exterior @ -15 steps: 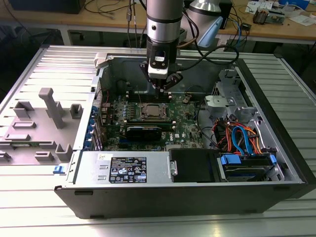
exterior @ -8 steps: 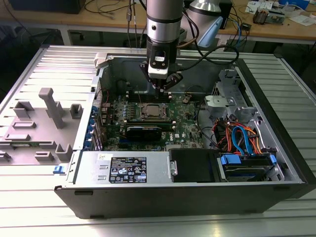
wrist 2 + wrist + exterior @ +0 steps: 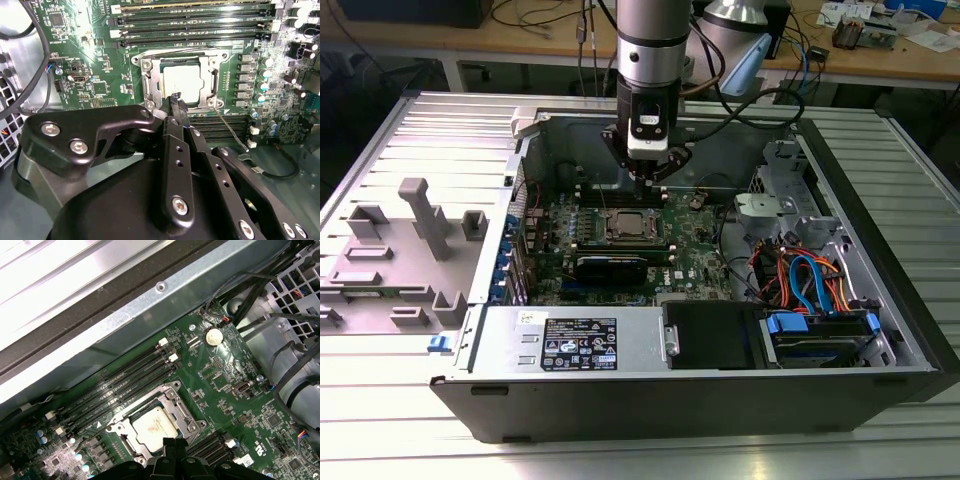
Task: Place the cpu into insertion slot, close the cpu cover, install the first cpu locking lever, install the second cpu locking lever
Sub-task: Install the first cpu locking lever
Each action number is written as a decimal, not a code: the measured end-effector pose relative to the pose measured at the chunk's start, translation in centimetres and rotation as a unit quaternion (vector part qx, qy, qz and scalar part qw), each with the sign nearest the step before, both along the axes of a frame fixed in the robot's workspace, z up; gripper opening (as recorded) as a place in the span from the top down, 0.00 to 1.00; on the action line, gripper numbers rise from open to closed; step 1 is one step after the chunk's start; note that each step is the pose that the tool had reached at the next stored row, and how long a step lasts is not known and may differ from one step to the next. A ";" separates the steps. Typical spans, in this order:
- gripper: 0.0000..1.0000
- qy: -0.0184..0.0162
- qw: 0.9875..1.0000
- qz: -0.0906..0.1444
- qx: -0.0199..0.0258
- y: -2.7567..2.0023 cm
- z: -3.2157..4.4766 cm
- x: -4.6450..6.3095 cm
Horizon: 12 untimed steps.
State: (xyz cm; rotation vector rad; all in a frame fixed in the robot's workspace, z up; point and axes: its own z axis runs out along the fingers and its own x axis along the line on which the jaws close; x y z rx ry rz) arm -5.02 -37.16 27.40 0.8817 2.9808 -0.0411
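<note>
Gripper (image 3: 176, 100) fingers pressed together, nothing held, tip right at the insertion slot (image 3: 214, 82) edge. Cpu (image 3: 182, 82) sits in the slot w/ the cpu cover (image 3: 150, 82) down over it. 1 thin locking lever (image 3: 231, 127) leaves a slot corner just beside the tip, long axis slanting away from the slot, alongside the gripper.

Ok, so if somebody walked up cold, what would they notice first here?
The black gripper, fingers shut, hangs right at the edge of the cpu cover on the green motherboard. The silver cpu lies flat inside that cover's cutout. In the exterior view, the open computer case lies on a ribbed metal table, with orange and blue cables bunched at the exterior view's right.
</note>
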 end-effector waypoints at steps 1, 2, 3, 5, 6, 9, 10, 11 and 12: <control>0.89 0.000 1.000 0.000 0.000 0.00 0.00 0.0; 0.89 0.000 1.000 0.000 0.000 0.00 0.00 0.0; 0.89 0.000 1.000 0.000 0.000 0.00 0.00 0.0; 0.89 0.000 1.000 0.000 0.000 0.00 0.00 0.0; 0.89 0.000 1.000 0.000 0.000 0.00 0.00 0.0; 0.89 0.000 1.000 0.000 0.000 0.00 0.00 0.0; 0.89 0.000 1.000 0.000 0.000 0.00 0.00 0.0; 0.89 0.000 1.000 0.005 0.000 0.00 -0.01 0.0; 0.89 0.000 1.000 0.011 0.000 0.00 0.00 0.0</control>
